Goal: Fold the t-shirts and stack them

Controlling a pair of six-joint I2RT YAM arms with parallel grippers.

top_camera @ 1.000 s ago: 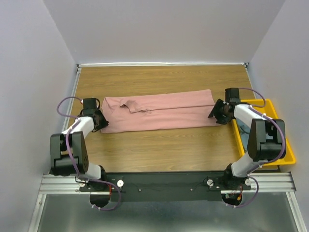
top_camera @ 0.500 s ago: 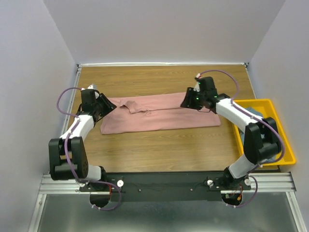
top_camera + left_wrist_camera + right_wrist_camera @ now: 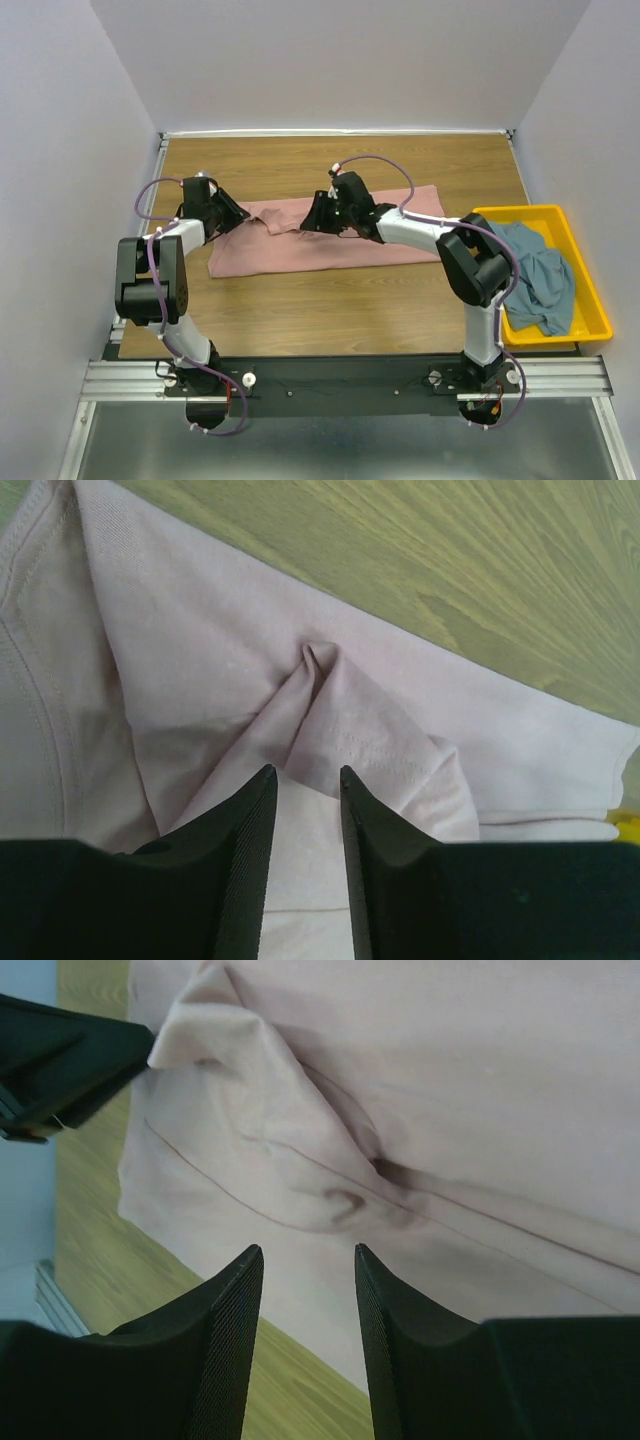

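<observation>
Wooden tabletop [image 3: 330, 300]: left end effector [image 3: 305, 770] is part open and empty above pink shirt [image 3: 330, 245]; right end effector [image 3: 308, 1250] gapes empty above it. Two shirts; blue-grey shirt [image 3: 540, 275] fills one bin [image 3: 520, 212].

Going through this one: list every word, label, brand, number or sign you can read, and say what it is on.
None: no text, number or logo can be read in any view.
The pink t-shirt shows only plain cloth.
The blue-grey t-shirt and the yellow bin show no marking.
</observation>
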